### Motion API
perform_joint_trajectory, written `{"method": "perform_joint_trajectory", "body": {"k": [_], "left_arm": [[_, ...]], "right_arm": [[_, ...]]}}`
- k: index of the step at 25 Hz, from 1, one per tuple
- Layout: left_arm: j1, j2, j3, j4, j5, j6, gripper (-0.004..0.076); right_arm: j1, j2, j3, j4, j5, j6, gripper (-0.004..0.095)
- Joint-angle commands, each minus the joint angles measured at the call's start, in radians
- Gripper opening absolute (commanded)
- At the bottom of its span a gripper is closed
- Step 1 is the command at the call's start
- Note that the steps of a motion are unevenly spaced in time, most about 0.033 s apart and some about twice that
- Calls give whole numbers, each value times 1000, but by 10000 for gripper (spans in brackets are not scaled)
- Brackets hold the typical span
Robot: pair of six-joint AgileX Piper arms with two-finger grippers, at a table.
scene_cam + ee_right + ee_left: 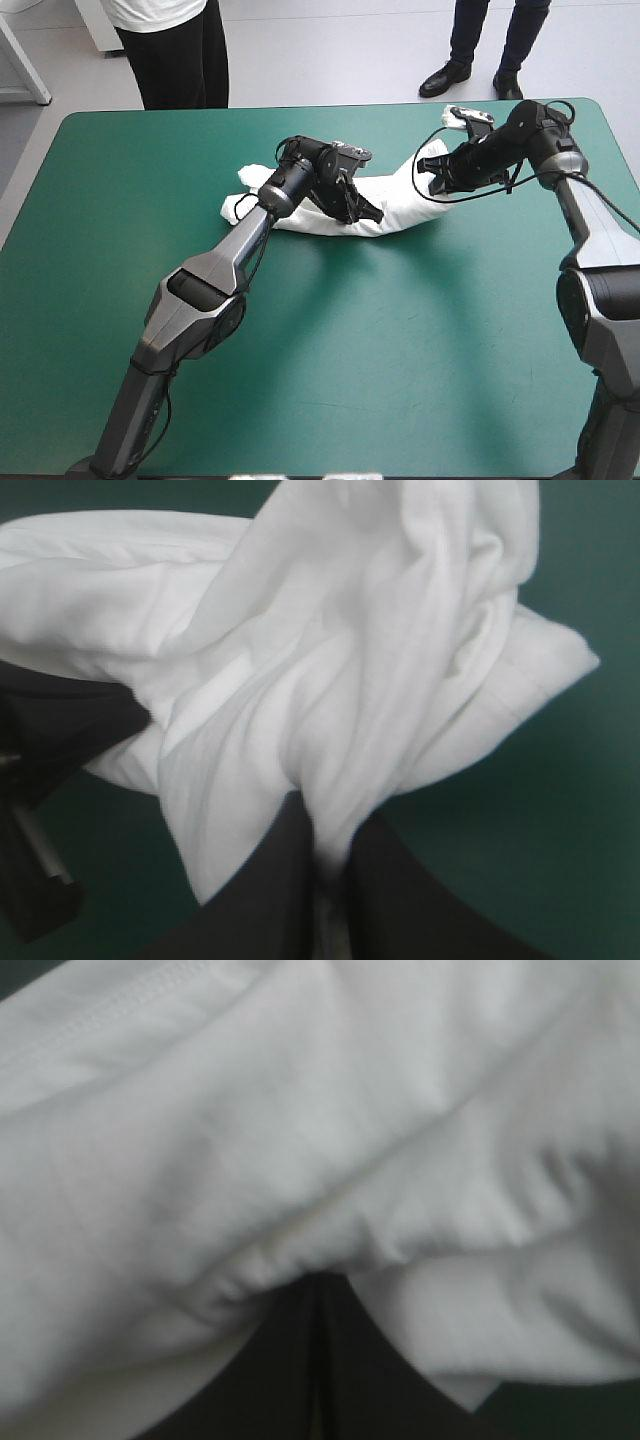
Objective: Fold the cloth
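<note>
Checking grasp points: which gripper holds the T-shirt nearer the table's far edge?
The right gripper, pinching the T-shirt at its end toward the far edge; the left gripper grips the bundle's near side, closer to the robot.

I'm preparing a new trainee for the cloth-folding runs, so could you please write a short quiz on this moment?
1. True or false: the left tool stands wide open, clear of the T-shirt.
2. The T-shirt is: A spread flat; B a crumpled heap; C a neat folded bundle.
3. Fill in: the right tool is shut on the ____.
Key: 1 false, it is shut on the T-shirt; 2 B; 3 T-shirt.
</note>
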Motion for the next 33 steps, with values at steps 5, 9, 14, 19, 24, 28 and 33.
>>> {"method": "perform_joint_trajectory", "body": {"k": [5,9,14,19,24,28,33], "left_arm": [[-6,-45,-19,-34,12,-6,-10],[-6,-45,-19,-31,12,-6,-10],[-6,-82,-17,54,67,-82,-10],[-6,-240,94,66,67,-56,-10],[4,-450,407,176,65,-59,-10],[35,-673,730,193,21,-93,-10],[45,-992,1068,191,-101,-160,-10]], "right_arm": [[74,-137,-66,101,-10,-47,-17],[91,-137,-127,108,-3,-36,-17],[91,-133,-132,94,-14,-36,-17],[91,-133,-132,93,-21,-40,-17],[91,-133,-132,92,-23,-40,-17],[96,-133,-132,106,-37,-40,-17],[146,-131,-132,102,-83,-40,-17]]}}
